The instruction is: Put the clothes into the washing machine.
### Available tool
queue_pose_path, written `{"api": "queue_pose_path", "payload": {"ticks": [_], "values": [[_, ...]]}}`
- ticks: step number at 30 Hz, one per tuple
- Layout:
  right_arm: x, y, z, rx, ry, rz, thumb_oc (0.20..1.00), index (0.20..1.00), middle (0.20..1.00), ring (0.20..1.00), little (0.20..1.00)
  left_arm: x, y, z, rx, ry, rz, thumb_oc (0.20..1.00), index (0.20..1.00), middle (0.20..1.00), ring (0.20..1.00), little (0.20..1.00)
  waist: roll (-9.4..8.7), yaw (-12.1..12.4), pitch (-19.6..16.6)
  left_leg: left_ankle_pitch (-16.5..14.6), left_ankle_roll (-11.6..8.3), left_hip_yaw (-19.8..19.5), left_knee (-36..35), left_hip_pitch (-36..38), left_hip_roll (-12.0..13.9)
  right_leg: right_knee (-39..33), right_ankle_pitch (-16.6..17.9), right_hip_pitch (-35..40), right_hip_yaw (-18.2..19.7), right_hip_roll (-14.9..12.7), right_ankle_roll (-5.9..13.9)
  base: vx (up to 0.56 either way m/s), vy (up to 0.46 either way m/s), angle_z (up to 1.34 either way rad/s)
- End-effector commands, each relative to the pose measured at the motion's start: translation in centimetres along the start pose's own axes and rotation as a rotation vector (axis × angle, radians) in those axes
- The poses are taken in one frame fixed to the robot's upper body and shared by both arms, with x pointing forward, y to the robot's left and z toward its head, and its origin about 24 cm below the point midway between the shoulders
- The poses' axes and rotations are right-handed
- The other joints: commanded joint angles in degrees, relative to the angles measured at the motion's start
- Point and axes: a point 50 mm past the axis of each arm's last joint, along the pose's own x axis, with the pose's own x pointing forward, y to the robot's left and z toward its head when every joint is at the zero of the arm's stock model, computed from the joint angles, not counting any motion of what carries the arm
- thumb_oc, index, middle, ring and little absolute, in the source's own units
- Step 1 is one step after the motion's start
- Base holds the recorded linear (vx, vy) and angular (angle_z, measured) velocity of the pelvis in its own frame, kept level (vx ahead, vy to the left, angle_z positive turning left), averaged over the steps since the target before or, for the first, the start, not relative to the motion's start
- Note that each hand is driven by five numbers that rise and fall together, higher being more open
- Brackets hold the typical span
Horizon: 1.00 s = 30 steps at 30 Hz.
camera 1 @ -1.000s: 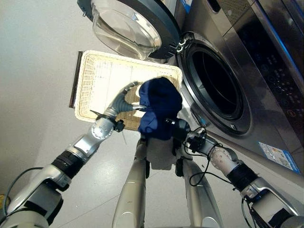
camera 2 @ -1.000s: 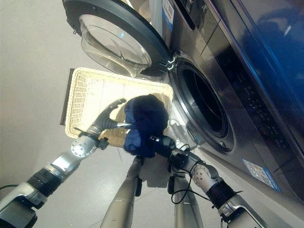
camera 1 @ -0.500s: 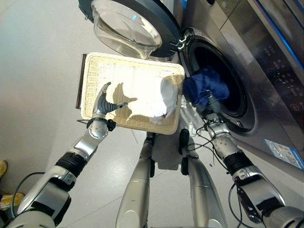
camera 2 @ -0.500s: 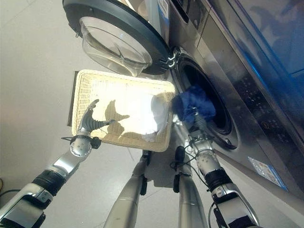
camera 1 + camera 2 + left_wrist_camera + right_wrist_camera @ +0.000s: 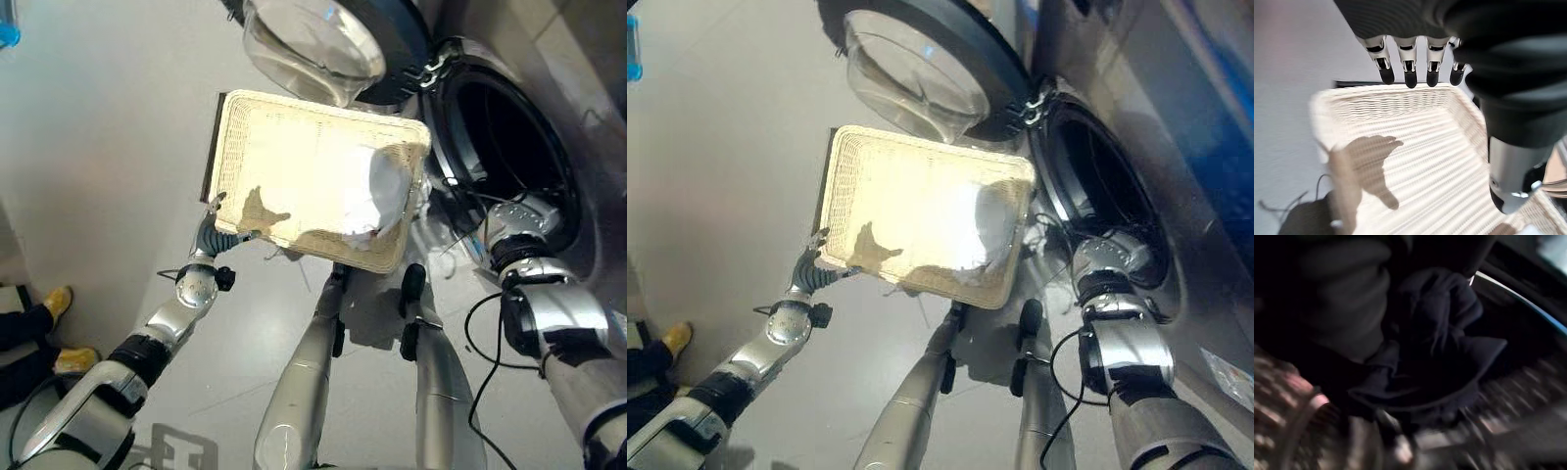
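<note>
Landmark: wicker basket (image 5: 294, 147) on the floor, just beside the washing machine (image 5: 549, 108). Machine door (image 5: 323, 39) is swung open past the basket's far edge, drum opening (image 5: 505, 147) off the basket's right side. White garment (image 5: 377, 191) lies in the basket, bunched against its right wall. Left hand (image 5: 217, 227) sits at the basket's near-left corner, fingers straight and spread, holding nothing; left wrist view has the fingertips (image 5: 1409, 78) above the weave. Right arm reaches from the basket's right side into the drum; right hand (image 5: 1342, 298) is a dark shape there, finger state can't be told. Dark blue garment (image 5: 1435, 347) is inside the drum, right by that hand.
</note>
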Motion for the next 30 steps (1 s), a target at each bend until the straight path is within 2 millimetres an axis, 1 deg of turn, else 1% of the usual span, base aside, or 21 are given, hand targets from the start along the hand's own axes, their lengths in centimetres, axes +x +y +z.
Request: {"api": "queue_pose_path", "payload": {"ticks": [1, 2, 3, 4, 6, 7, 8, 9, 11, 12, 13, 14, 15, 17, 18, 19, 24, 26, 27, 28, 30], "values": [[2.9, 7.4, 9.9, 0.123, -0.377, 0.131, 1.0, 1.0, 1.0, 1.0, 1.0, 0.3, 1.0, 0.8, -0.072, -0.041, 0.046, 1.0, 1.0, 1.0, 1.0, 1.0, 2.94, -4.5, -0.8, -2.7, 3.72, 2.5, 3.7, -1.7, -4.0, -1.5, 2.4, 2.0, -2.8, 2.7, 1.55, 0.06, -0.037, 0.02], [3.1, 7.3, 9.5, 0.097, -0.335, 0.125, 1.0, 1.0, 1.0, 1.0, 1.0, 0.4, 1.0, 1.0, -0.068, -0.048, 0.044, 1.0, 1.0, 1.0, 1.0, 1.0, 2.86, -4.6, -0.8, -2.7, 3.89, 2.4, 3.8, -1.9, -4.0, -1.2, 2.4, 1.7, -2.7, 3.0, 1.49, 0.07, -0.054, 0.02], [3.7, 6.7, 8.0, 0.003, -0.183, 0.16, 1.0, 1.0, 1.0, 1.0, 1.0, 0.8, 1.1, 1.5, -0.061, -0.06, 0.041, 1.0, 1.0, 1.0, 1.0, 1.0, 2.56, -4.7, -0.8, -2.8, 4.07, 2.3, 4.3, -2.2, -4.0, -0.5, 2.3, 1.2, -2.5, 3.1, 1.49, 0.02, -0.045, 0.01], [3.8, 6.7, 7.8, 0.0, -0.17, 0.167, 1.0, 1.0, 1.0, 1.0, 1.0, 0.9, 1.2, 1.7, -0.061, -0.065, 0.044, 1.0, 1.0, 1.0, 1.0, 1.0, 2.56, -4.7, -0.8, -2.3, 4.09, 2.3, 4.3, -2.7, -3.9, -0.7, 2.8, 0.8, -2.6, 3.2, 1.39, 0.03, -0.05, 0.02], [3.6, 6.3, 5.4, -0.121, 0.001, 0.251, 1.0, 1.0, 1.0, 1.0, 1.0, 1.2, 1.3, 2.1, -0.054, -0.08, 0.041, 1.0, 1.0, 1.0, 1.0, 1.0, 2.24, -4.7, -0.8, -2.8, 4.22, 2.5, 4.5, -2.5, -3.9, -0.5, 2.5, 0.9, -2.5, 3.2, 1.46, 0.02, -0.024, 0.0], [2.6, 5.3, 1.9, -0.272, 0.225, 0.296, 1.0, 1.0, 1.0, 1.0, 1.0, 1.6, 1.4, 2.7, -0.044, -0.101, 0.042, 1.0, 1.0, 1.0, 1.0, 1.0, 1.88, -4.7, -0.8, -2.7, 4.2, 2.5, 4.6, -2.8, -3.8, -0.7, 2.6, 0.8, -2.5, 3.2, 1.45, 0.0, -0.034, -0.01], [2.3, 4.9, 1.1, -0.312, 0.278, 0.3, 1.0, 1.0, 1.0, 1.0, 1.0, 1.8, 1.5, 2.9, -0.042, -0.107, 0.044, 1.0, 1.0, 1.0, 1.0, 1.0, 1.79, -4.7, -0.8, -2.7, 4.18, 2.6, 4.5, -2.9, -3.8, -0.8, 2.7, 0.7, -2.6, 3.2, 1.44, -0.01, -0.036, -0.07], [1.4, 3.8, -1.0, -0.474, 0.437, 0.353, 1.0, 1.0, 1.0, 1.0, 1.0, 2.1, 1.4, 3.4, -0.036, -0.123, 0.047, 1.0, 1.0, 1.0, 1.0, 1.0, 1.54, -4.7, -0.8, -2.5, 4.15, 2.7, 4.3, -3.2, -3.7, -1.2, 2.9, 0.5, -2.6, 3.2, 1.42, -0.01, -0.014, -0.07], [1.4, 3.8, -1.0, -0.474, 0.437, 0.353, 1.0, 1.0, 1.0, 1.0, 1.0, 2.1, 1.4, 3.4, -0.036, -0.123, 0.047, 1.0, 1.0, 1.0, 1.0, 1.0, 1.54, -4.7, -0.8, -2.5, 4.15, 2.7, 4.3, -3.2, -3.7, -1.2, 2.9, 0.5, -2.6, 3.2, 1.42, -0.01, -0.021, -0.12], [0.4, 1.9, -2.7, -1.029, 0.463, 0.568, 1.0, 1.0, 1.0, 1.0, 1.0, 2.7, 1.8, 4.4, -0.022, -0.156, 0.053, 1.0, 1.0, 1.0, 1.0, 1.0, 0.83, -4.8, -0.8, -2.3, 4.22, 3.0, 4.3, -3.7, -3.6, -2.2, 3.7, 0.1, -2.7, 3.4, 1.39, -0.01, -0.032, -0.19], [0.4, 1.9, -2.7, -1.029, 0.463, 0.568, 1.0, 1.0, 1.0, 1.0, 1.0, 2.7, 1.8, 4.4, -0.022, -0.156, 0.053, 1.0, 1.0, 1.0, 1.0, 1.0, 0.83, -4.8, -0.8, -2.3, 4.22, 3.0, 4.3, -3.7, -3.6, -2.2, 3.7, 0.1, -2.7, 3.4, 1.39, -0.03, -0.046, -0.28], [0.1, 1.8, -2.9, -1.422, 0.339, 0.754, 1.0, 1.0, 1.0, 1.0, 1.0, 3.0, 2.1, 4.8, -0.03, -0.162, 0.058, 1.0, 1.0, 1.0, 1.0, 1.0, 0.35, -4.8, -0.8, -2.2, 4.24, 3.3, 4.2, -3.9, -3.5, -2.9, 4.1, 0.0, -2.9, 3.5, 1.37, -0.02, -0.016, -0.1], [-0.1, 2.0, -3.1, -1.596, 0.237, 0.841, 1.0, 1.0, 1.0, 1.0, 1.0, 3.0, 2.2, 4.7, -0.037, -0.153, 0.061, 1.0, 1.0, 1.0, 1.0, 1.0, 0.11, -4.8, -0.8, -2.2, 4.25, 3.5, 4.3, -4.0, -3.4, -3.0, 4.2, -0.1, -2.9, 3.6, 1.34, -0.03, -0.015, -0.15], [-0.6, 2.4, -3.3, -1.755, 0.105, 0.95, 1.0, 1.0, 1.0, 1.0, 1.0, 3.0, 2.3, 4.5, -0.053, -0.138, 0.065, 1.0, 1.0, 1.0, 1.0, 1.0, -0.12, -4.8, -0.8, -2.1, 4.33, 3.6, 4.2, -4.0, -3.4, -3.1, 4.3, -0.1, -3.0, 3.8, 1.36, -0.01, 0.006, -0.08], [-1.6, 3.1, -3.8, -1.903, -0.086, 1.064, 1.0, 1.0, 1.0, 1.0, 1.0, 2.8, 2.3, 3.8, -0.074, -0.111, 0.073, 1.0, 1.0, 1.0, 1.0, 1.0, -0.36, -4.8, -0.8, -2.1, 4.38, 3.8, 4.2, -4.2, -3.4, -3.1, 4.4, -0.3, -3.1, 3.9, 1.48, -0.02, 0.017, -0.05], [-2.4, 3.2, -4.3, -1.965, -0.18, 1.134, 1.0, 1.0, 1.0, 1.0, 1.0, 2.5, 2.2, 3.2, -0.088, -0.093, 0.08, 1.0, 1.0, 1.0, 1.0, 1.0, -0.51, -4.9, -0.8, -2.0, 4.39, 3.9, 4.0, -4.3, -3.4, -3.2, 4.4, -0.4, -3.2, 4.0, 1.54, -0.03, 0.024, -0.04], [-5.8, 2.9, -5.9, -2.069, -0.402, 1.381, 1.0, 1.0, 1.0, 1.0, 1.0, 0.4, 1.7, -0.1, -0.22, 0.013, 0.163, 1.0, 1.0, 1.0, 1.0, 1.0, -0.87, -4.9, -0.8, -2.1, 4.48, 4.3, 3.7, -4.7, -3.4, -3.1, 4.2, -1.0, -3.5, 4.2, 1.83, -0.03, 0.046, -0.02], [-7.2, 2.1, -6.3, -2.086, -0.453, 1.487, 1.0, 1.0, 1.0, 1.0, 1.0, -1.1, 1.5, -2.2, -0.318, 0.078, 0.243, 1.0, 1.0, 1.0, 1.0, 1.0, -1.09, -4.7, -0.8, -2.3, 4.55, 4.3, 3.6, -4.6, -3.4, -3.2, 4.0, -0.9, -3.8, 4.1, 1.95, -0.01, 0.017, 0.0], [-7.4, 1.9, -6.3, -2.087, -0.458, 1.5, 1.0, 1.0, 1.0, 1.0, 1.0, -1.3, 1.4, -2.5, -0.331, 0.087, 0.256, 1.0, 1.0, 1.0, 1.0, 1.0, -1.13, -4.7, -0.8, -2.3, 4.57, 4.2, 3.5, -4.6, -3.4, -3.2, 3.9, -0.9, -3.8, 4.1, 1.98, -0.04, 0.036, 0.04], [-9.0, 0.2, -6.7, -2.089, -0.454, 1.613, 1.0, 1.0, 1.0, 1.0, 1.0, -3.4, 1.1, -5.1, -0.445, 0.181, 0.375, 1.0, 1.0, 1.0, 1.0, 1.0, -1.53, -4.1, -0.8, -2.4, 4.62, 4.1, 3.4, -4.3, -3.5, -3.1, 3.3, -0.4, -4.4, 4.0, 2.0, -0.04, 0.027, 0.05], [-9.3, -0.1, -6.8, -2.083, -0.455, 1.642, 1.0, 1.0, 1.0, 1.0, 1.0, -3.8, 1.1, -5.7, -0.478, 0.21, 0.411, 1.0, 1.0, 1.0, 1.0, 1.0, -1.63, -4.0, -0.8, -2.5, 4.61, 4.1, 3.4, -4.2, -3.6, -3.1, 3.2, -0.3, -4.5, 3.9, 1.99, -0.03, 0.025, 0.09]]}}
